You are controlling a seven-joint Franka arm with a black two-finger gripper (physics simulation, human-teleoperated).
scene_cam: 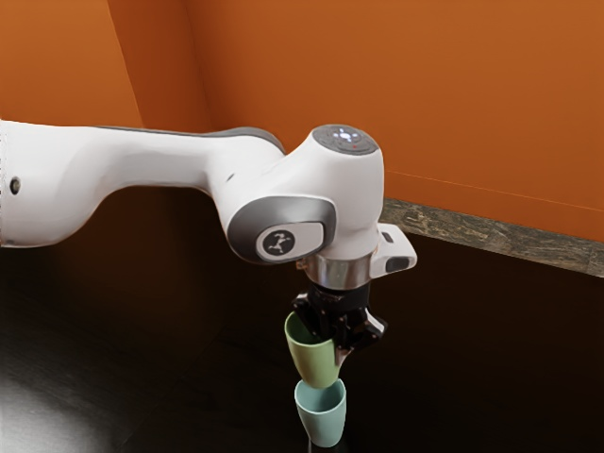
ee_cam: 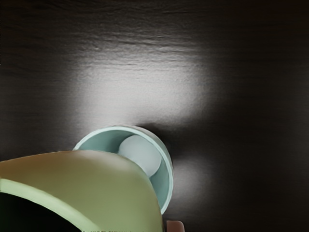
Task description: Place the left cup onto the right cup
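Low in centre frame, the hand [scene_cam: 337,340] grips the green cup [scene_cam: 314,359] at the teal cup's [scene_cam: 322,412] mouth. Seating and release look left to do.

Simulated room, kind unclear: orange walls [scene_cam: 453,85], grey stone skirting strip [scene_cam: 491,231], glossy black wood-grain table [scene_cam: 113,377].

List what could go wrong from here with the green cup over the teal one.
1. The green cup hangs tilted in the hand, gripped at one side of its rim. Released like this, it may seat crooked or topple.
2. Its base is right at the rim of the teal cup, which stands loose, so a sideways push while lowering could knock it over.
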